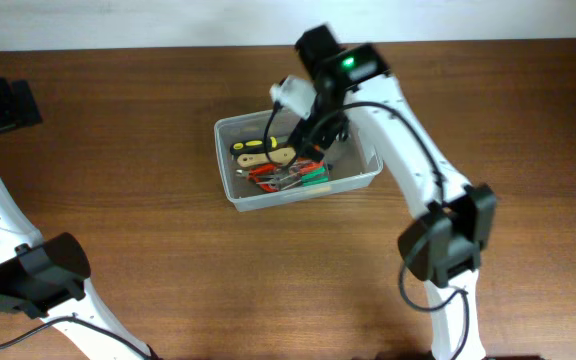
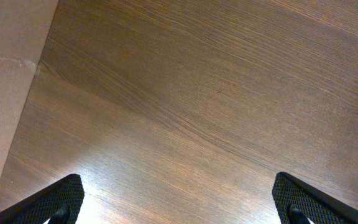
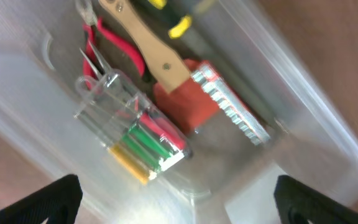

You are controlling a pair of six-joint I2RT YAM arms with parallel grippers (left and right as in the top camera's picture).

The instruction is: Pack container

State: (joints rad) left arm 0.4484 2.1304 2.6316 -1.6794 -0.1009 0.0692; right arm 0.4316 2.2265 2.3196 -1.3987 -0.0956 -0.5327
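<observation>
Near the middle of the surface (image 1: 118,200), a little toward the far edge: the container (image 1: 258,197), clear, shallow, turned slightly askew. Holds a heap of hand tools.

From overhead, only a tangle of yellow, tan, red and green inside. From the right wrist, far more:
- a clear bit case (image 3: 129,134) with green and yellow bits, lying against a red block (image 3: 179,106)
- along the block's edge, a ridged metal strip (image 3: 229,106)
- across the block, a pale wooden handle (image 3: 145,43)
- beside that, red plier grips (image 3: 114,43)
- at the top edge, the blurred yellow and black of a screwdriver (image 3: 180,26)

Directly above these contents, the right claw (image 3: 185,202): fingers spread wide to both lower corners of its own view, nothing between them. From overhead, hangs over the container's far half, fingers mostly hidden by the wrist.

Well apart to the left, the left claw (image 2: 182,202): likewise spread wide and empty, above bare brown wood. Only in its wrist view, a tan board (image 2: 5,93) along the left edge; kind impossible to tell.
</observation>
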